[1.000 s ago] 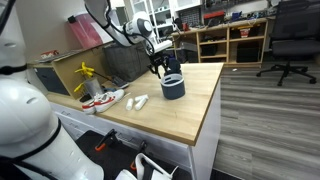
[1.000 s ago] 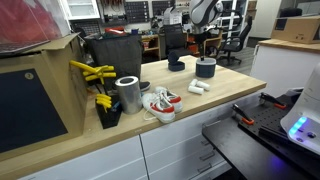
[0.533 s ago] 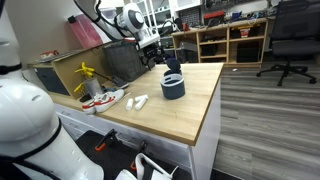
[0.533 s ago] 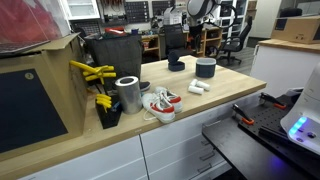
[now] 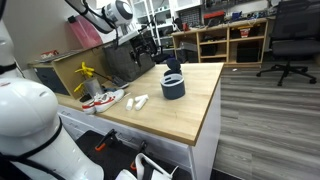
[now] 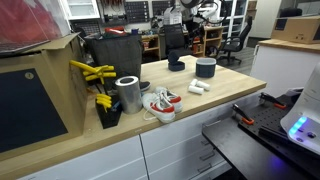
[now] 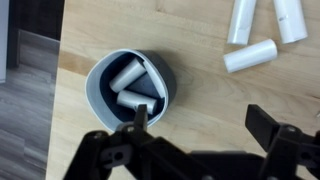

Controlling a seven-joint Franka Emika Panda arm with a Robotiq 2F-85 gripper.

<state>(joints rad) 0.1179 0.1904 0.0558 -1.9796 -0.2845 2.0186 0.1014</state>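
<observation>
A grey round container (image 7: 130, 88) stands on the wooden table (image 7: 200, 85), with white cylinders (image 7: 128, 76) lying inside it. My gripper (image 7: 203, 122) hangs open and empty high above the table, just beside the container, one finger (image 7: 140, 116) over its rim. Three more white cylinders (image 7: 250, 55) lie loose on the wood past it. In both exterior views the gripper (image 5: 150, 46) (image 6: 188, 14) is well above the grey container (image 5: 173, 87) (image 6: 206, 68), apart from it. The loose cylinders (image 5: 138, 102) (image 6: 197, 88) lie beside the container.
A pair of red and white shoes (image 6: 160, 102), a metal can (image 6: 128, 94), yellow tools (image 6: 92, 72) and a black box (image 6: 112, 55) stand at one end of the table. A small black dish (image 6: 176, 65) sits behind the container. Office chair (image 5: 288, 40) stands on the floor beyond.
The jaws have opened fully, and the gripper has risen up and away from the grey container, where it hung low a second ago.
</observation>
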